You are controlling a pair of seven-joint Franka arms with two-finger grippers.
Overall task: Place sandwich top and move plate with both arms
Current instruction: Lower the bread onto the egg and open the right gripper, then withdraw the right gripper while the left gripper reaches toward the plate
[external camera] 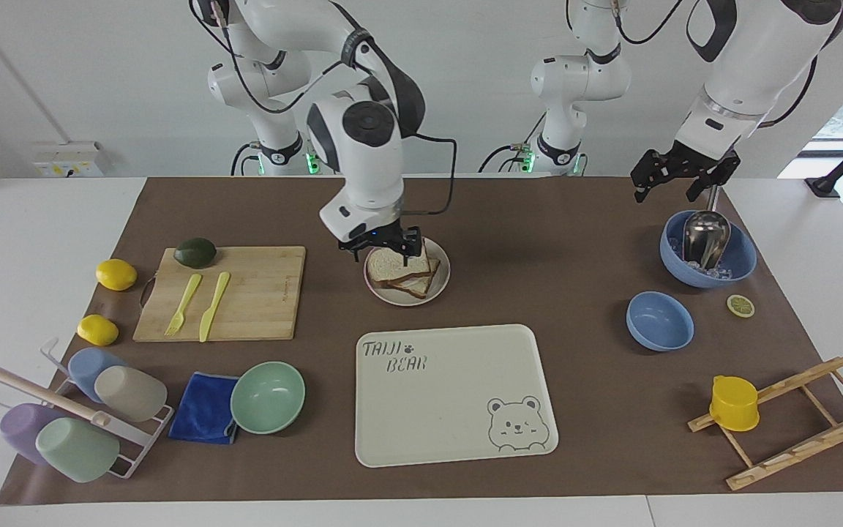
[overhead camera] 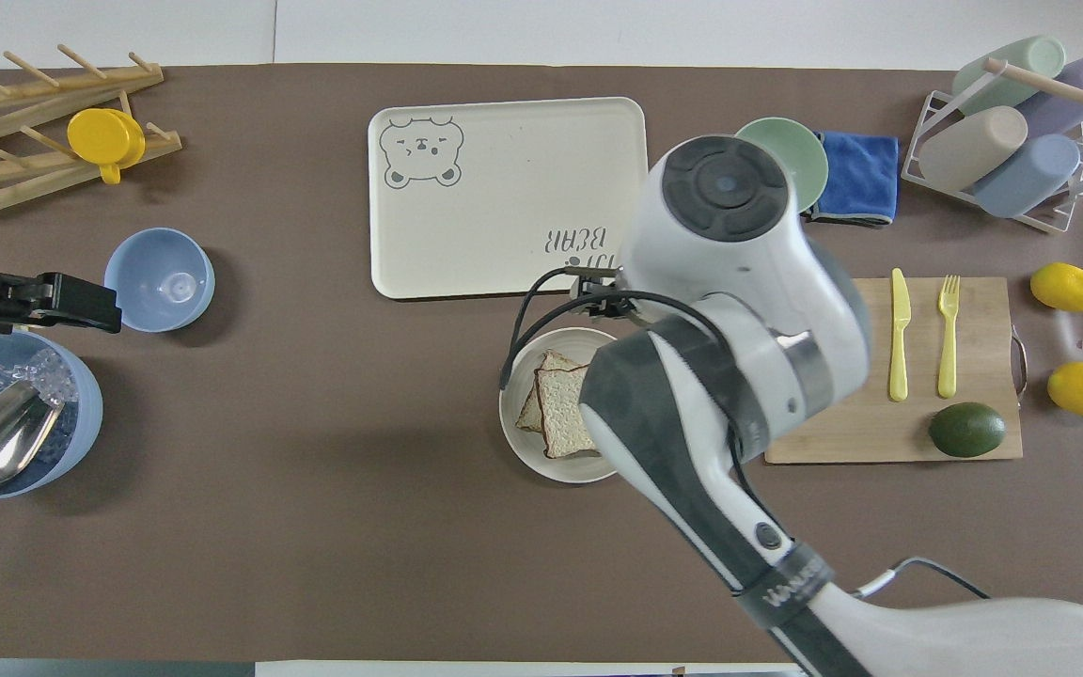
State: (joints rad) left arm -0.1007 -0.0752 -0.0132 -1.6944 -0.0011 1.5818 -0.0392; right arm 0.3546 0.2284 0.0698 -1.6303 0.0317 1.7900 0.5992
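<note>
Right gripper (external camera: 381, 247): fingers spread, empty, high over plate (external camera: 442, 282) edge toward right arm's end. Sandwich top (external camera: 397, 265): flat on lower slice, on plate, mid-table. Left gripper (external camera: 677, 176): spread, waiting over ice bowl (external camera: 740, 260), well apart from plate.

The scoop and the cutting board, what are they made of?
The scoop looks like shiny metal: silvery, with bright reflections. The board looks like bamboo or light wood: matte tan with long straight grain lines. I can't be sure of either from looks alone.
</note>
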